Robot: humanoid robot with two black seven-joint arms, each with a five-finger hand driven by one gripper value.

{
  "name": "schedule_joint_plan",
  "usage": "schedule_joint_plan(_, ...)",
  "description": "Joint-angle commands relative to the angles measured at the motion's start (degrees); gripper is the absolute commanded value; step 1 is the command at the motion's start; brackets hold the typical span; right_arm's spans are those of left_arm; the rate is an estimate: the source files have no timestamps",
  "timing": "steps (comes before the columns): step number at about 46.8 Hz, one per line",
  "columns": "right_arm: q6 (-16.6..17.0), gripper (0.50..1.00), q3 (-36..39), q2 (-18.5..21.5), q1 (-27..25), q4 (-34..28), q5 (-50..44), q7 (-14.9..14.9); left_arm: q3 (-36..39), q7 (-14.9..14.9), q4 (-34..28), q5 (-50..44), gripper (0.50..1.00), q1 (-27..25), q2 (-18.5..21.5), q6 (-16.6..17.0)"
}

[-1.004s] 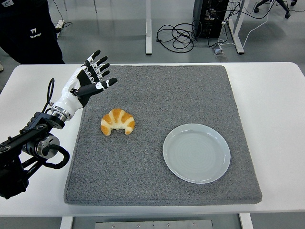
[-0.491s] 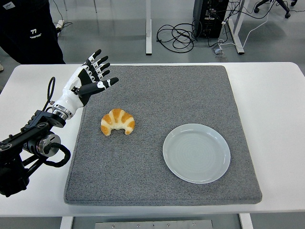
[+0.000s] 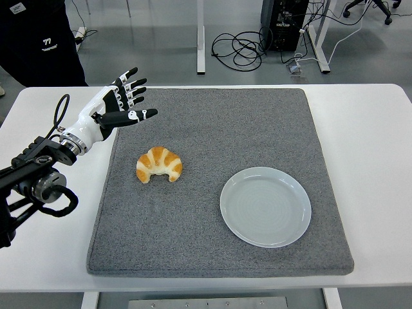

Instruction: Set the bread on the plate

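Note:
A golden croissant (image 3: 158,165) lies on the grey mat (image 3: 219,129), left of centre. A pale blue empty plate (image 3: 265,206) rests on the mat to its right, nearer the front edge. My left hand (image 3: 126,102) hovers above the mat's far left corner, up and left of the croissant, fingers spread and holding nothing. Its black arm runs back to the picture's left edge. The right arm does not show.
The white table (image 3: 373,161) extends beyond the mat on all sides. A person in dark clothing (image 3: 38,38) stands beyond the table's far left corner. Cables and desk legs lie on the floor behind.
My left hand has turned slightly but stayed in about the same place, the arm shifting with it. Croissant and plate are unmoved.

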Motion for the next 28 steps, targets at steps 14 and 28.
schedule_joint_plan(14,0.00,1.000,-0.05,0.00,-0.01,0.00,0.00,0.00,21.72,1.00,-0.99,0.91,0.957,-18.02,5.97,0.35)
schedule_joint_plan(28,0.00,1.000,-0.05,0.00,-0.01,0.00,0.00,0.00,36.66,2.49,-1.61,1.09,0.937,-29.54,5.88,0.17)
